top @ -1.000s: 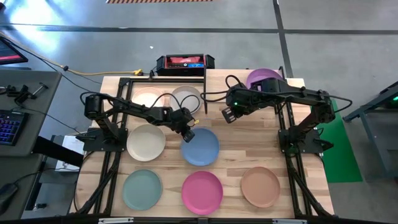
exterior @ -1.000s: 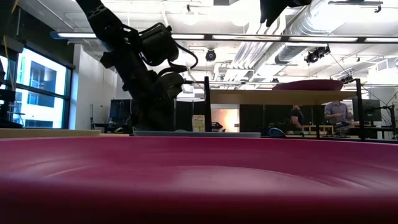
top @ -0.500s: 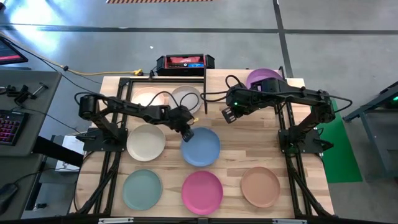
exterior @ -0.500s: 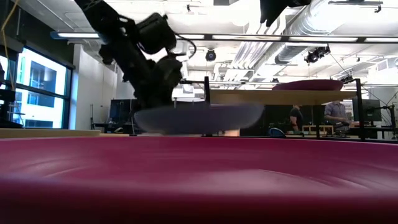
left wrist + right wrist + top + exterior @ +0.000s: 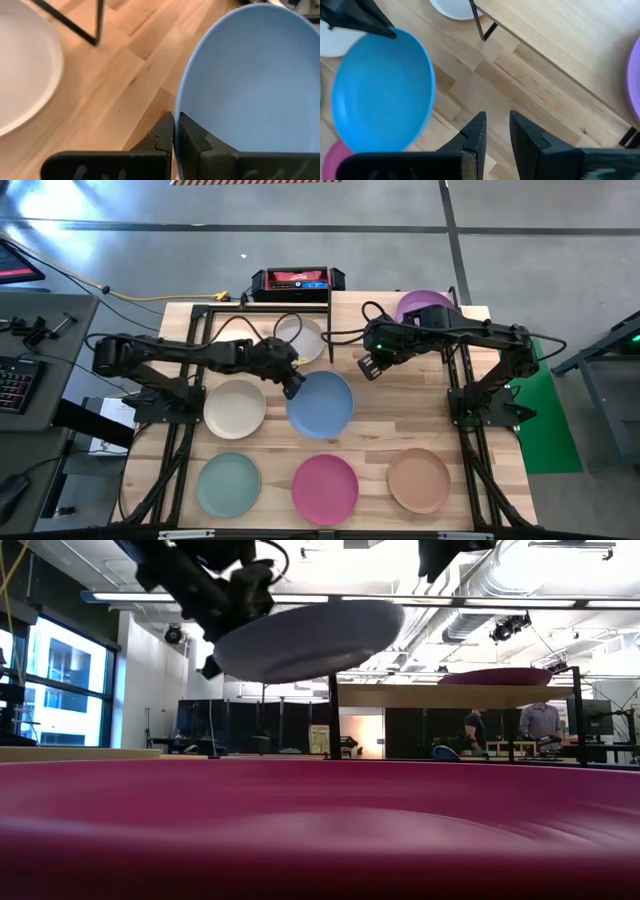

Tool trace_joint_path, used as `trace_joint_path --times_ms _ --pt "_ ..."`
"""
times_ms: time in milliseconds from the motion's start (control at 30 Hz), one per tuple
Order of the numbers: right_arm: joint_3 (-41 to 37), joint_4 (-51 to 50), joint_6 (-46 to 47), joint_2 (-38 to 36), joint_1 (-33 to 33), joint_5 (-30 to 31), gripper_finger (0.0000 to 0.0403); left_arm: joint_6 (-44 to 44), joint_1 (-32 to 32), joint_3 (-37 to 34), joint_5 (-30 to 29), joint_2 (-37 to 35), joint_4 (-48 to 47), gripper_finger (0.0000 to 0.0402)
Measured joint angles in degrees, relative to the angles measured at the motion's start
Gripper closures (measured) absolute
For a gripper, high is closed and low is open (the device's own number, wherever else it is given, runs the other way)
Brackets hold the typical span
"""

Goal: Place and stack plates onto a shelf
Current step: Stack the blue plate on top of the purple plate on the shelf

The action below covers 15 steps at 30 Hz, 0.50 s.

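Observation:
A blue plate [image 5: 322, 406] hangs above the middle of the table, and my left gripper [image 5: 293, 386] is shut on its rim. In the low view the blue plate [image 5: 310, 638] is tilted, its free side higher than the held side and above the shelf's plank [image 5: 440, 696]. A purple plate [image 5: 415, 302] rests on the shelf [image 5: 555, 35]. My right gripper [image 5: 367, 366] hovers in front of the shelf, open, with nothing between its fingers. My left gripper pinches the blue plate's rim [image 5: 179, 107] on the plate's left side, one finger on the upper face and the other under the rim. The fingers come from the table's left, slanting down. The plate is lifted clear of the table and tilted.
A grey-white plate [image 5: 303, 338] lies at the far side, left of the shelf. Cream [image 5: 235, 408], teal-green [image 5: 229, 485], magenta [image 5: 325, 488] and tan-brown [image 5: 419, 479] plates lie on the table's left and near parts. A black and red box [image 5: 297, 280] sits at the far edge.
My left gripper has gone up with the blue plate. The plate lay flat on the table a second ago; now it is lifted clear and tilted, higher than the shelf's plank in the low view.

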Motion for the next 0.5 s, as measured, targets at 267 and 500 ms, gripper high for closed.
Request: trace_joint_path --times_ms 267,500 --pt "0.0 4.8 -1.8 0.0 -0.2 1.2 0.0293 0.9 0.0 0.0 -1.5 -5.8 -4.7 0.0401" --pt "0.0 13.9 -4.5 0.0 -0.4 0.4 0.0285 4.9 0.0 5.0 -3.9 -7.2 -14.3 0.0402"
